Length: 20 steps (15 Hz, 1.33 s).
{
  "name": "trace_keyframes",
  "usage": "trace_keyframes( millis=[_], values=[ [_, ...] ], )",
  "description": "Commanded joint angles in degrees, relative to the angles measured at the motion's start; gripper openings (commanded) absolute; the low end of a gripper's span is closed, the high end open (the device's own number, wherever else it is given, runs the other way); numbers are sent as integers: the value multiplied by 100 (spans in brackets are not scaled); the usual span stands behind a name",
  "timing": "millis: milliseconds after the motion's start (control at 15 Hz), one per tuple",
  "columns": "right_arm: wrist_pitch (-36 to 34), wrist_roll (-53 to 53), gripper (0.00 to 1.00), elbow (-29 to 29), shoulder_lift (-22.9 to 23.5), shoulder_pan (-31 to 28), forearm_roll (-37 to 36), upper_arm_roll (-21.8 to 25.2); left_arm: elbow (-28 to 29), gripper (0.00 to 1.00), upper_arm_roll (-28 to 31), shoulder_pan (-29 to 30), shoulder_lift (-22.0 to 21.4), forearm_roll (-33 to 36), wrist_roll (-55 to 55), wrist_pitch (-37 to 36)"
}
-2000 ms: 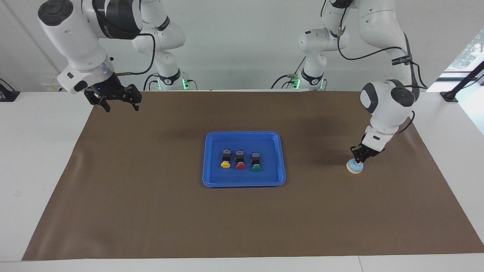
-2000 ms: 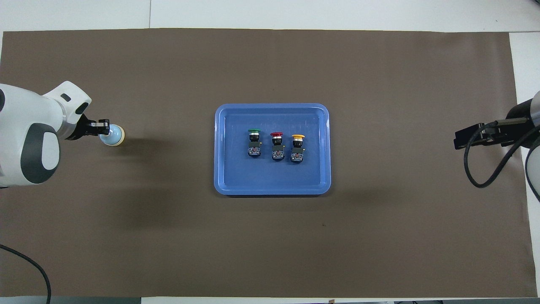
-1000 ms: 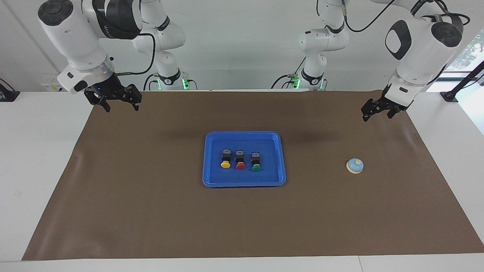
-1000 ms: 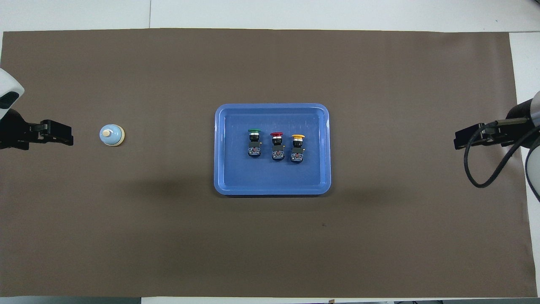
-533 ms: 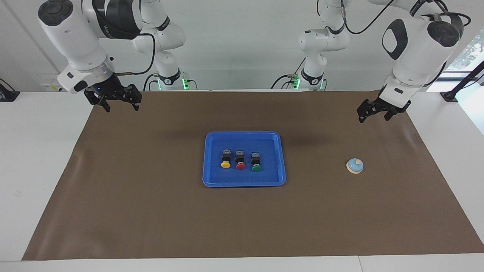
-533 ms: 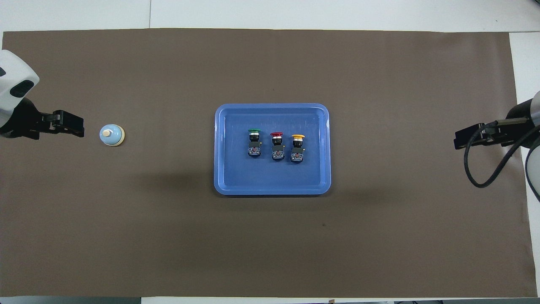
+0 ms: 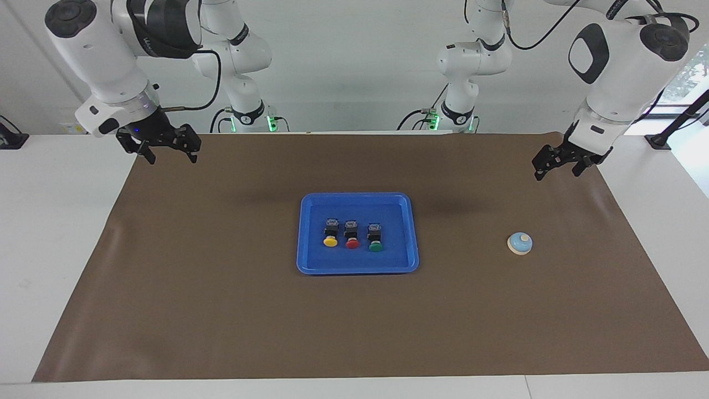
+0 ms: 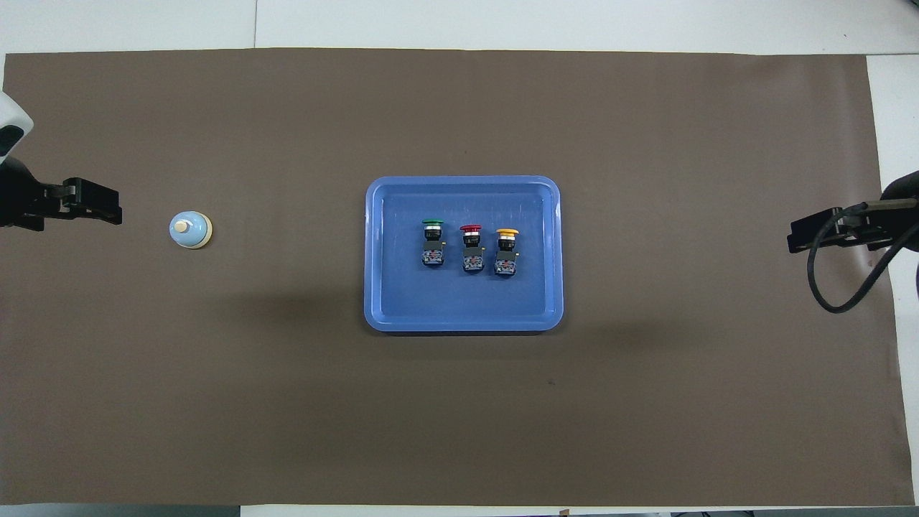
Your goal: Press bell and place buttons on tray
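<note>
Now both arms raised over the mat's ends, left gripper [image 7: 556, 166] fingers wide, right gripper [image 7: 170, 152] fingers wide.

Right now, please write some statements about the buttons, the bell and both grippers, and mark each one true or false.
1. All three buttons lie inside the tray. True.
2. The bell sits in the tray. False: it stands on the brown mat, toward the left arm's end of the table.
3. The red button lies between the yellow button and the green button. True.
4. The left gripper presses the bell. False: it hangs raised and open, holding nothing.
5. The right gripper holds a button. False: it is open and empty.
</note>
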<state>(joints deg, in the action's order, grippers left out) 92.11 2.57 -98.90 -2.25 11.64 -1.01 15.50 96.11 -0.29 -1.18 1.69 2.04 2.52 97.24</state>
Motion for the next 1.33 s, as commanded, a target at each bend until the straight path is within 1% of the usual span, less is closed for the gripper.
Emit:
trace_keyframes(
  millis=[0, 67, 200, 667, 800, 933, 1000, 1133, 1267],
  values=[
    [-70, 7, 100, 19, -21, -380, -75, -39, -293, 100, -33, -49, 42, -28, 21, -178],
    [-70, 7, 100, 19, -21, -477, -75, -30, -373, 100, -33, -49, 33, -46, 21, -292],
    [-70, 7, 100, 19, -30, -575, -75, -30, -417, 100, -42, -49, 33, -37, 21, -259],
    [-70, 42, 100, 19, -21, -549, -75, -30, -435, 100, -42, -49, 33, -46, 21, -144],
    [78, 42, 100, 220, -21, -557, -267, -30, -417, 100, -50, -49, 25, -46, 21, -144],
    [-17, 33, 100, 222, -56, -505, -259, -39, -409, 100, -50, -58, 24, -46, 21, -144],
    [-26, 42, 100, 222, -56, -461, -259, -82, -409, 100, -59, -58, 24, -46, 21, -144],
    [-18, 33, 100, 230, -56, -461, -259, -450, -409, 100, -59, -58, 24, -46, 21, -144],
    [-26, 33, 100, 230, -56, -478, -259, -487, -391, 100, -59, -49, 16, -46, 12, -144]
  ],
)
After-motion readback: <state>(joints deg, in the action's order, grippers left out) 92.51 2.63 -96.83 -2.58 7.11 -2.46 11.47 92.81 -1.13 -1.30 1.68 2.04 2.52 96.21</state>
